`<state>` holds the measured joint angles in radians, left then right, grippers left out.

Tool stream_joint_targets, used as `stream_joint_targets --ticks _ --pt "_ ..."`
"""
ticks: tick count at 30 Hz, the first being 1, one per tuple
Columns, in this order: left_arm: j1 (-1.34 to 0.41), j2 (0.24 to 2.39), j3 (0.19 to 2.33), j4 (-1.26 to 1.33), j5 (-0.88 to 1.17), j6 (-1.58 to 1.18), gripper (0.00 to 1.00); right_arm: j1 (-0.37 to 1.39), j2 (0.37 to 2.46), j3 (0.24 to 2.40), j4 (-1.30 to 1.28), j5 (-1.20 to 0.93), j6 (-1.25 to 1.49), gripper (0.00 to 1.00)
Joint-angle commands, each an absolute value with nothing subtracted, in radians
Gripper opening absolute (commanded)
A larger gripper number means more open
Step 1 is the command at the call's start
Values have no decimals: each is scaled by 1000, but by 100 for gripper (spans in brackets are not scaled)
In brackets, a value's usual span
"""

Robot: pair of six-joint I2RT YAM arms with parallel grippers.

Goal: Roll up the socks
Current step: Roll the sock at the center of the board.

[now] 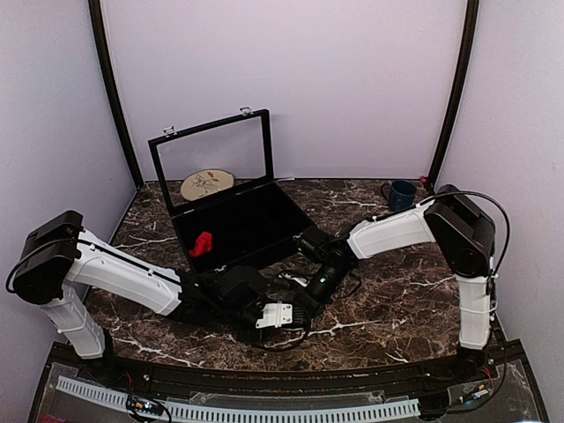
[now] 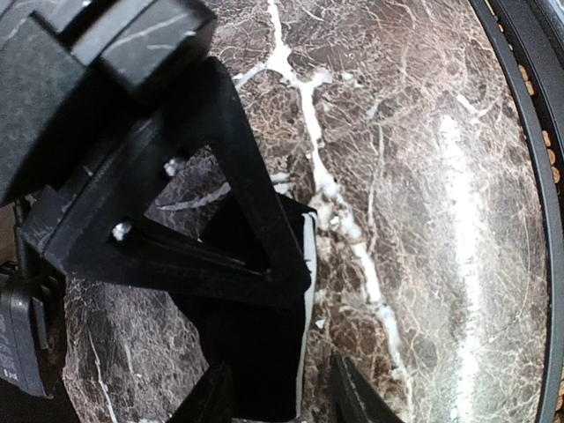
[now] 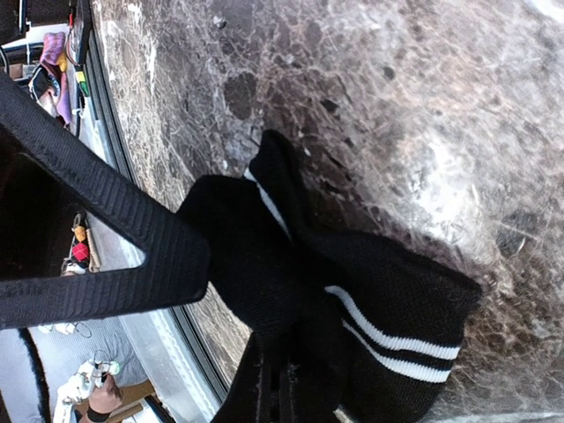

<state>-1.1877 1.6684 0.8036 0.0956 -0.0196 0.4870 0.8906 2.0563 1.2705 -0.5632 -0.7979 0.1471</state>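
The roll looks barely begun: the right claw [image 3: 278, 407] is pinched together on a bunched end of the black sock [image 3: 352, 291], which lies on the table [image 1: 397, 291] near the middle, while the red sock [image 1: 202, 243] sits apart in the open case [image 1: 256, 225], farther back and left. Next, I judge, that end must be turned over toward the striped cuff while the left claw [image 2: 278, 401] pins the sock. Both arms reach low to the centre, wrists close; the left claw's fingers stand apart, straddling the sock without clearly gripping.
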Motion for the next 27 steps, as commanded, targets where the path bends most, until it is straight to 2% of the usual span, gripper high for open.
stream_joint_targets --ticks 1,18,21,25,27 --pt "-1193 1677 824 76 -27 521 41 878 2076 1298 -592 -818 118 0" --pt "-1193 1740 865 75 -111 562 40 877 2085 1293 -597 -847 106 0" --pt "-1193 1752 880 29 -86 560 32 878 2085 1293 -599 -848 106 0" --pt "-1193 1774 907 -48 -55 557 13 878 2085 1293 -597 -850 106 0" --pt "-1193 1782 918 -74 -43 554 10 877 2085 1293 -598 -850 106 0"
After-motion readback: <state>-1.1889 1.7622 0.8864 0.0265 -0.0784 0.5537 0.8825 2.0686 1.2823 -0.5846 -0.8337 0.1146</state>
